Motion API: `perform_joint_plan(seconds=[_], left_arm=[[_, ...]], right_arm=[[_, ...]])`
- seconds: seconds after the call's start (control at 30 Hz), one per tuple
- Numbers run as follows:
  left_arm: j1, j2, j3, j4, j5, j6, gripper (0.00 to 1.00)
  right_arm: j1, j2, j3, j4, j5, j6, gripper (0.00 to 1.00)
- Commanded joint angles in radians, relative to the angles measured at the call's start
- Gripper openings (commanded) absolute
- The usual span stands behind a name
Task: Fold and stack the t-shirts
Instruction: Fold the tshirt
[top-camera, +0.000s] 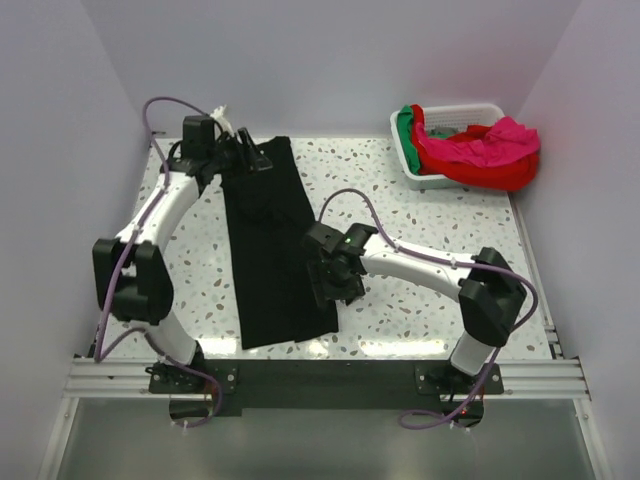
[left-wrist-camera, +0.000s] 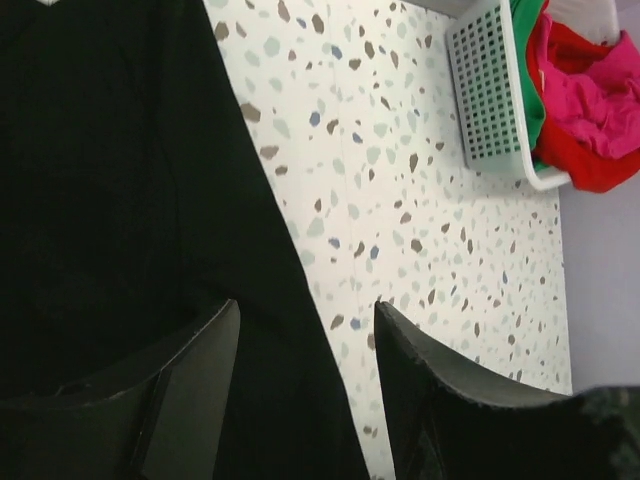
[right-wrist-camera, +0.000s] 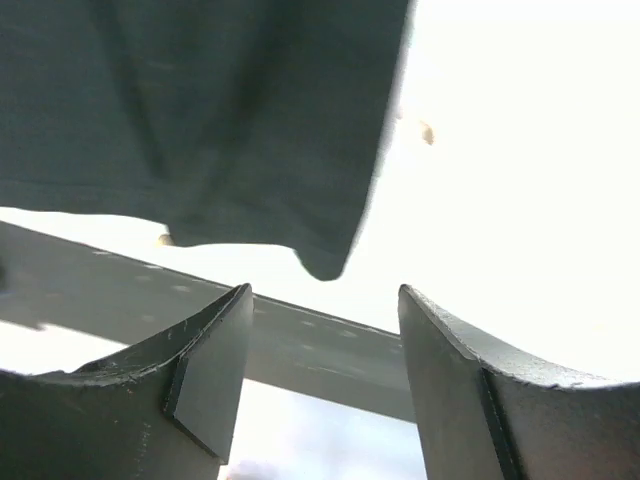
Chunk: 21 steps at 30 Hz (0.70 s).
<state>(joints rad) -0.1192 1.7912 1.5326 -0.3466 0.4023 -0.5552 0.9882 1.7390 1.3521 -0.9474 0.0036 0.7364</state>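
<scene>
1. Top external view: the black t-shirt (top-camera: 272, 240) lies flat on the speckled bench (top-camera: 420, 270), folded into a long narrow strip. It runs from the far edge of the bench almost to the near edge, left of centre.
2. The left hand (top-camera: 248, 152) sits over the far end of that strip, at its left corner. The right hand (top-camera: 330, 285) is at the strip's right edge, towards the near end, touching or just above the cloth; this view does not settle which.
3. Left wrist view: the left hand is wide open and grips nothing. The black cloth fills the area under and beyond its left finger. The shirt's right edge runs down between the two fingers, and bare bench lies beyond the right finger.
4. Right wrist view: the right hand is also spread wide, with nothing between its fingers. A near corner of the black t-shirt lies just beyond the fingertips, closer to the left finger. The bench beside it is washed out by glare.
5. At the far right corner of the bench, well apart from both hands, stands a white slatted basket (top-camera: 420, 178). In it are heaped a red t-shirt (top-camera: 490, 172), a magenta-pink t-shirt (top-camera: 497, 140) on top and a green t-shirt (top-camera: 405, 128) at the left, all unfolded.
</scene>
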Motion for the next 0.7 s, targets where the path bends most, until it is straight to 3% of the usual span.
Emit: perform_joint_plan(seconds=[0.0, 0.1, 0.2, 0.43, 0.67], left_arm=[[-0.008, -0.151, -0.233, -0.035, -0.039, 0.055, 0.61], [-0.016, -0.289, -0.501, -0.048, -0.051, 0.052, 0.61], [-0.025, -0.41, -0.648, -0.08, -0.088, 0.049, 0.61], [-0.03, -0.66, -0.838, -0.173, -0.169, -0.017, 0.62], [-0.039, -0.757, -0.93, -0.236, -0.206, -0.075, 0.62]], right_arm=[[-0.014, -0.067, -0.1, -0.018, 0.049, 0.015, 0.63], [-0.017, -0.087, -0.174, 0.048, 0.033, 0.034, 0.63], [-0.017, -0.102, -0.221, 0.117, -0.002, 0.043, 0.61], [-0.019, -0.111, -0.274, 0.196, -0.059, 0.035, 0.59], [-0.026, -0.142, -0.314, 0.232, -0.108, 0.008, 0.59]])
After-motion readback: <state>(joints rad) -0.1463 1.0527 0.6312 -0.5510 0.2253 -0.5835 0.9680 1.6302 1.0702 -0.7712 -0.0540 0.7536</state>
